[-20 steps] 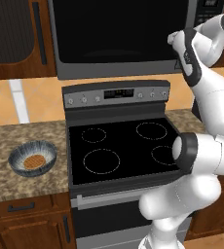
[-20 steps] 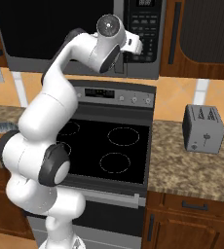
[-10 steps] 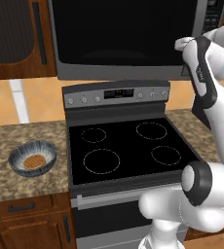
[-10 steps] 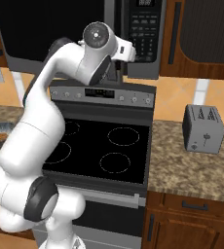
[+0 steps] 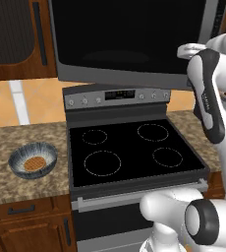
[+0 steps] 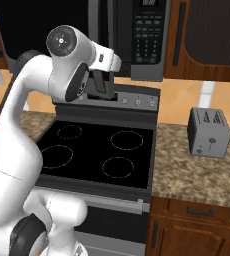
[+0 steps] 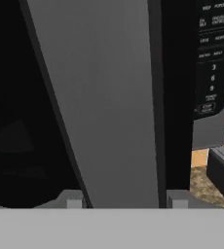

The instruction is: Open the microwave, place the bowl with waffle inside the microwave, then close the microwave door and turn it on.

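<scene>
A home kitchen: stove [image 5: 134, 152], granite counter [image 6: 202, 172], toaster [image 6: 209, 132], wooden cabinets [image 6: 207, 35].

Digits 3, 6, 9 on microwave [image 7: 209, 73] keypad

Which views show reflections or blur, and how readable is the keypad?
Left base view: the microwave door glass is near-black with a faint lighter patch, no sharp glare. Right base view: evenly lit, the keypad buttons are visible but their labels too small to read. Hand view: the handle is close and softly shaded, keypad digits slightly blurred, with fingertips low in the frame.
</scene>
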